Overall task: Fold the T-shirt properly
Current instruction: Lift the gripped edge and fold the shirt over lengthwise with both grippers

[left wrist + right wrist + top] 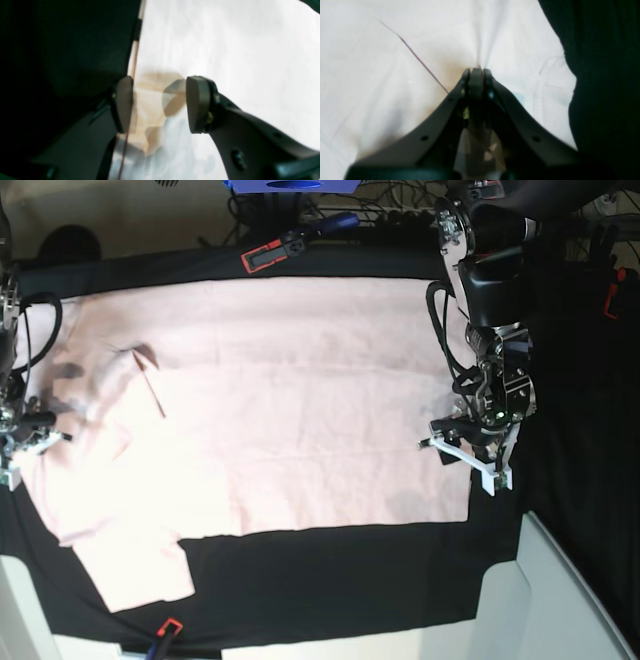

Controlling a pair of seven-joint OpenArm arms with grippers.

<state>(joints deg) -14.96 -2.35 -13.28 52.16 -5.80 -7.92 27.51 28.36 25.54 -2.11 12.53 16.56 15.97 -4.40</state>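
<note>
Pinching T-shirt edge: right claw | left claw agape at hem

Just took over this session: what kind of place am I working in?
Probably a lab or workshop bench: the T-shirt is spread on a black table cloth held by an orange clamp, with tangled cables along the far edge.

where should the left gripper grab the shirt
By the side edge under the left gripper, from above and outside. The shirt lies flat on the black cloth, and the open fingers already straddle that edge, so one can slide under.
</note>
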